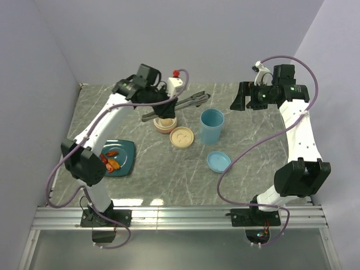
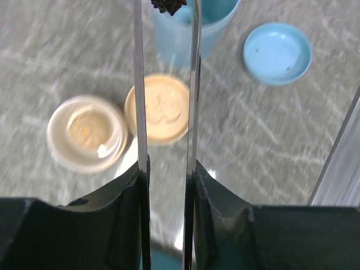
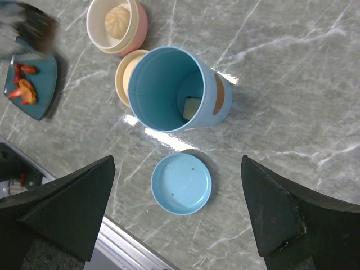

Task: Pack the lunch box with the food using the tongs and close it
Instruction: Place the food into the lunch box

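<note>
Left gripper [image 2: 167, 174]: jaws pinching both arms of the tongs [image 2: 139, 84]. Tong tips nip a dark roll slice [image 2: 167, 4] by the blue lunch-box cup [image 2: 188, 34], mid tabletop. Slice probably light, soft and slip-prone; best squeezed gently across its flat sides. Right gripper [image 3: 177, 169]: jaws spread wide, empty.

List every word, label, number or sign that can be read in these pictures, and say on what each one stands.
No readable text in any view.
Beige lid: a raised mark, blurred; it looks more like a face than letters and cannot be read.
Blue cup: a brown patch on its outer side; no letters show on it.
</note>
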You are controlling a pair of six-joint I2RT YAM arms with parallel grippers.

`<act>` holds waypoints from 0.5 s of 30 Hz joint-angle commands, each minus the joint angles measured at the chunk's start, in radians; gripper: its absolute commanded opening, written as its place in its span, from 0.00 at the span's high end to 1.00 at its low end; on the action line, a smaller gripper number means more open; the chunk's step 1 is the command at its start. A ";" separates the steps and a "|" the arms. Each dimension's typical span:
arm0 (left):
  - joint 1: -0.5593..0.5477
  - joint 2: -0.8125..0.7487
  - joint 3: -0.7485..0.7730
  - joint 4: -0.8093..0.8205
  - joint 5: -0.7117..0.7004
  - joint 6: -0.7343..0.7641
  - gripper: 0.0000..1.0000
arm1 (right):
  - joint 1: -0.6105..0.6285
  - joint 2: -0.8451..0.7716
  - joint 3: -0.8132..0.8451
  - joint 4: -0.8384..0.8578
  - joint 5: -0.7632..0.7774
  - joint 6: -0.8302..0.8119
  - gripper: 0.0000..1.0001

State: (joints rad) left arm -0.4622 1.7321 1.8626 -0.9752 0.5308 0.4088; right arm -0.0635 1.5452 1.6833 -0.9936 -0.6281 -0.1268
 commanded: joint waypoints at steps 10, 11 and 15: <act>-0.148 0.156 0.075 0.156 0.021 -0.096 0.73 | -0.006 -0.109 0.038 0.114 0.202 0.125 0.00; -0.150 0.162 0.070 0.156 0.023 -0.097 0.73 | -0.006 -0.117 0.033 0.122 0.227 0.125 0.00; -0.151 0.175 0.049 0.162 0.006 -0.097 0.71 | -0.006 -0.135 0.023 0.138 0.258 0.125 0.00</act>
State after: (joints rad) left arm -0.6144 1.9129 1.9133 -0.8711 0.5339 0.3260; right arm -0.0635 1.4563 1.6970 -0.9142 -0.4259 -0.0158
